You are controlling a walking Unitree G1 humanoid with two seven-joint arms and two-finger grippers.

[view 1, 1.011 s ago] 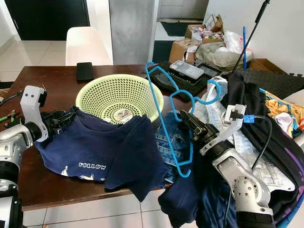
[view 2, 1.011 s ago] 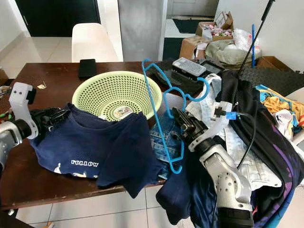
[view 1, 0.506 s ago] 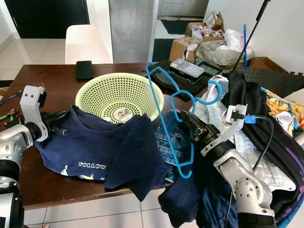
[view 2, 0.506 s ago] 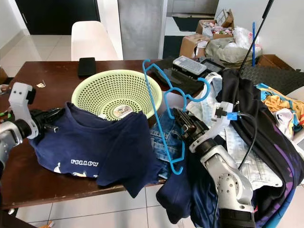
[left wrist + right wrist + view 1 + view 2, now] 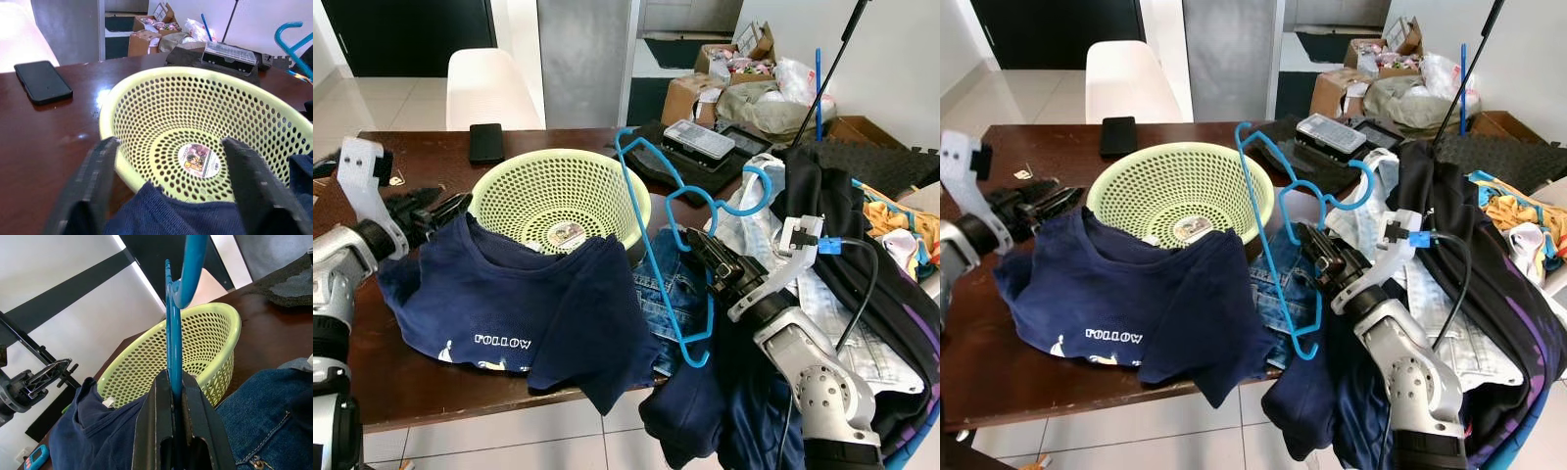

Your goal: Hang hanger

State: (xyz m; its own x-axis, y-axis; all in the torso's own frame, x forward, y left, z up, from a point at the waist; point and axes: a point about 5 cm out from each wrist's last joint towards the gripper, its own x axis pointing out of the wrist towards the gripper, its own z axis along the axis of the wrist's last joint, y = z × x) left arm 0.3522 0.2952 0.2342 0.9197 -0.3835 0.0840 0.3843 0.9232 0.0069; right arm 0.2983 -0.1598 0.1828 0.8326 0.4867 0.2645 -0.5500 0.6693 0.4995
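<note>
Your right tool [image 5: 697, 242] is clamped tight on the blue hanger [image 5: 651, 257]; in the right wrist view the two black fingers [image 5: 154, 431] press flat against the hanger's thin bar with no gap. The hanger stands nearly upright over the right end of the brown desk [image 5: 421, 377], its lower corner down by a pair of jeans [image 5: 664, 294] at the desk's front edge and its hook [image 5: 756, 191] curling toward the heap of clothes [image 5: 847, 255] on the right. Your left tool [image 5: 438, 208] sits at the left side of the desk with its fingers spread wide and nothing between them. It is just beside the collar of the navy T-shirt [image 5: 524, 304], though you cannot tell from the pictures whether it touches the cloth. In the left wrist view the parted fingers [image 5: 93, 181] frame the pale green perforated basket [image 5: 195, 127]. The T-shirt drapes over the basket's near rim and spreads down across the desk front. A black phone [image 5: 487, 144] lies flat on the desk behind the basket.
</note>
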